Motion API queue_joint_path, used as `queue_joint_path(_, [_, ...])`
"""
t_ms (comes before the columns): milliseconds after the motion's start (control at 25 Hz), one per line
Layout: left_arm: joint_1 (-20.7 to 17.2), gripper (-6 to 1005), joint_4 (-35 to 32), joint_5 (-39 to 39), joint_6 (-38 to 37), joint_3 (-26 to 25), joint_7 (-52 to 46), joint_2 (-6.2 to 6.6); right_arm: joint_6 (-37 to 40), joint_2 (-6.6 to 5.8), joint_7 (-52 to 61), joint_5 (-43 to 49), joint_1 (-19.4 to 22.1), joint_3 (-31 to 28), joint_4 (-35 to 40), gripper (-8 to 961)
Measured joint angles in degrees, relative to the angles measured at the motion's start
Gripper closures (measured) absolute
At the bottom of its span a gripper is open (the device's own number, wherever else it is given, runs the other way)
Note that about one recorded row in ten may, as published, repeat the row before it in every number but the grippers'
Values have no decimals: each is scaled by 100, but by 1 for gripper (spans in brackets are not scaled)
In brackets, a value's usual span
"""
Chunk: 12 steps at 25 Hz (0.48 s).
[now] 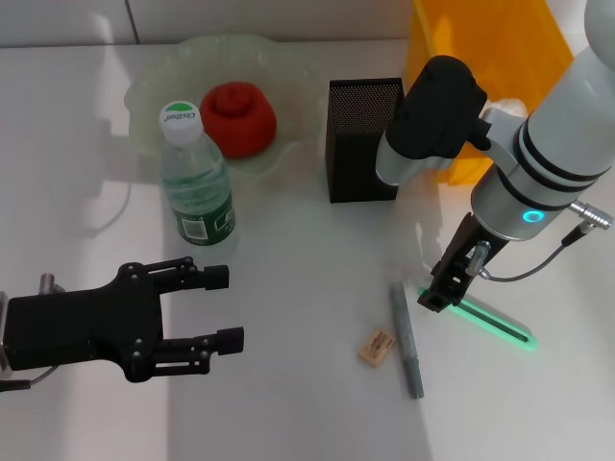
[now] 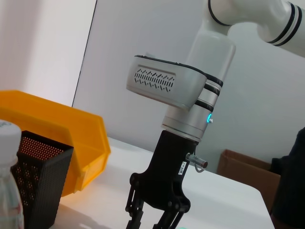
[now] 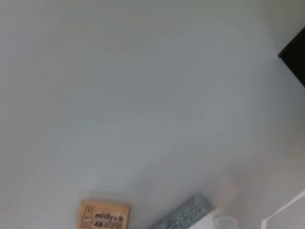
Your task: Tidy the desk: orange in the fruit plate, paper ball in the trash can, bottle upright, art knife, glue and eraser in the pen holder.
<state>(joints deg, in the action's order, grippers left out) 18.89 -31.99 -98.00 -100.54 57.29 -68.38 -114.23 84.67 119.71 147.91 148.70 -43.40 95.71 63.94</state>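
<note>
The orange (image 1: 238, 117) lies in the pale green fruit plate (image 1: 154, 82). The bottle (image 1: 197, 178) stands upright in front of the plate; it also shows in the left wrist view (image 2: 8, 191). The black mesh pen holder (image 1: 363, 139) stands beside the yellow trash can (image 1: 490, 58). My right gripper (image 1: 442, 293) is low over the table, open, at the left end of a thin green art knife (image 1: 490, 322). The grey glue stick (image 1: 405, 336) and the tan eraser (image 1: 377, 347) lie just left of it. My left gripper (image 1: 219, 307) is open and empty at the front left. I cannot make out the paper ball.
The right wrist view shows the eraser (image 3: 104, 215), the glue stick and a corner of the pen holder (image 3: 295, 52) on the white table. The left wrist view shows the pen holder (image 2: 35, 181), the trash can (image 2: 62, 138) and my right gripper (image 2: 152, 214).
</note>
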Motion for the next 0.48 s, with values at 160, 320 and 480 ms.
queue_joint_path(160, [0, 219, 0, 0, 0, -29, 0, -8, -47, 0, 0, 0, 18, 117, -29, 543])
queue_joint_path(320, [-13, 218, 0, 0, 0, -42, 0, -11, -52, 0, 1, 0, 57, 172, 19, 606])
queue_joint_path(480, [-23, 218, 0, 0, 0, -47, 0, -12, 12, -1, 1, 0, 142, 131, 213, 751])
